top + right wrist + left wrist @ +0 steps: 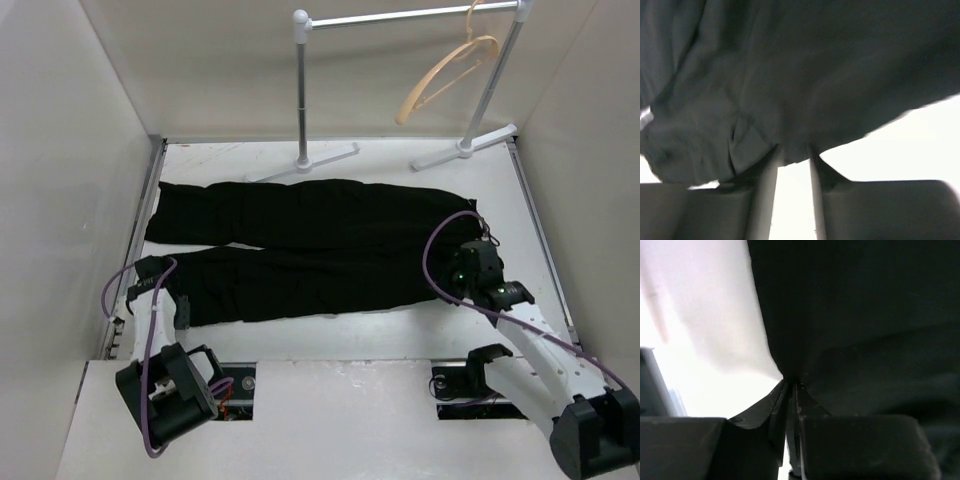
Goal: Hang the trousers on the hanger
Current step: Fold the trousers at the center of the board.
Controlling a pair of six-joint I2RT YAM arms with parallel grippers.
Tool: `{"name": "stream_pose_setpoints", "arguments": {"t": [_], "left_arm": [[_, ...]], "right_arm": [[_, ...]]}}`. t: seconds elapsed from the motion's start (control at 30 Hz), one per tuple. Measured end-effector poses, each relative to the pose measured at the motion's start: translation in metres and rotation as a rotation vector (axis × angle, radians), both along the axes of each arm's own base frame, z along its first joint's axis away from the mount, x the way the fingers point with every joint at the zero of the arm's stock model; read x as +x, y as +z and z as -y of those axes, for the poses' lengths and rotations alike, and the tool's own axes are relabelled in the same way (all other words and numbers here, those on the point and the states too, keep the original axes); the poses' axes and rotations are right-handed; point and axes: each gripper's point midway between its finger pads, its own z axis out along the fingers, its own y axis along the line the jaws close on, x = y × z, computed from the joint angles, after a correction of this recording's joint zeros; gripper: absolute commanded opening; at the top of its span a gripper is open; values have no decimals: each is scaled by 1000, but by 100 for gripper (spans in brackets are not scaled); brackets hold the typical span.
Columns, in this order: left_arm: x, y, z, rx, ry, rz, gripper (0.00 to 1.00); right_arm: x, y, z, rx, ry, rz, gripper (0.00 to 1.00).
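Observation:
The black trousers point(320, 250) lie flat on the white table, legs pointing left and waist at the right. The tan hanger point(445, 75) hangs from the silver rail at the back right, far from both grippers. My left gripper point(160, 268) sits at the cuff end of the near leg. In the left wrist view it point(791, 384) is shut, pinching the edge of the trousers point(855, 330). My right gripper point(466, 258) is at the near waist corner. In the right wrist view its jaws point(794, 150) stand a narrow gap apart, with the edge of the trousers point(805, 85) beyond the tips.
The silver rail point(400, 18) stands on two posts with white feet point(320, 160) at the back of the table, just beyond the trousers. Grey walls close in the left, right and back. The table's near edge has cut-outs by the arm bases.

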Motion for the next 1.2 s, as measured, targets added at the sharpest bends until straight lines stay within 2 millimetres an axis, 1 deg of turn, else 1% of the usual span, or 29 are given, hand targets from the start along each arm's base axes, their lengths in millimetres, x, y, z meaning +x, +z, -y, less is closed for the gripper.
{"name": "stream_pose_setpoints", "arguments": {"t": [0.03,0.1,0.13,0.23,0.33,0.4,0.43,0.5,0.57,0.63,0.83,0.9,0.97,1.03,1.13,1.2], "left_arm": [[7,3,-2,17,-15,30,5],[19,9,-4,51,-58,79,4],[23,12,-5,62,-78,91,3],[36,21,-5,96,-142,132,3],[43,29,-1,130,-193,170,3],[46,33,3,139,-223,187,3],[48,34,5,141,-236,196,3],[51,36,8,146,-251,211,3],[52,38,8,151,-251,224,3],[53,39,8,154,-255,231,3],[55,39,10,156,-267,240,2],[55,42,10,171,-271,248,2],[56,51,11,207,-297,258,2],[61,65,12,242,-324,274,1],[74,92,5,295,-326,322,1],[83,109,-1,320,-325,344,1]], "right_arm": [[2,1,10,-2,-52,3,15],[8,5,34,-12,-167,15,13],[11,5,47,-21,-227,14,17],[13,-4,84,-52,-392,-24,35],[7,-21,114,-97,-520,-108,44],[1,-31,126,-125,-569,-158,49],[-1,-35,130,-137,-586,-180,50],[-5,-41,137,-158,-608,-219,51],[-4,-45,141,-173,-619,-250,51],[1,-48,144,-182,-622,-266,46],[12,-54,152,-209,-637,-276,11],[13,-55,153,-213,-640,-275,3],[13,-53,154,-215,-643,-265,1],[15,-46,155,-214,-648,-235,0],[18,-25,155,-208,-652,-168,0],[25,-8,156,-203,-654,-128,0]]}}
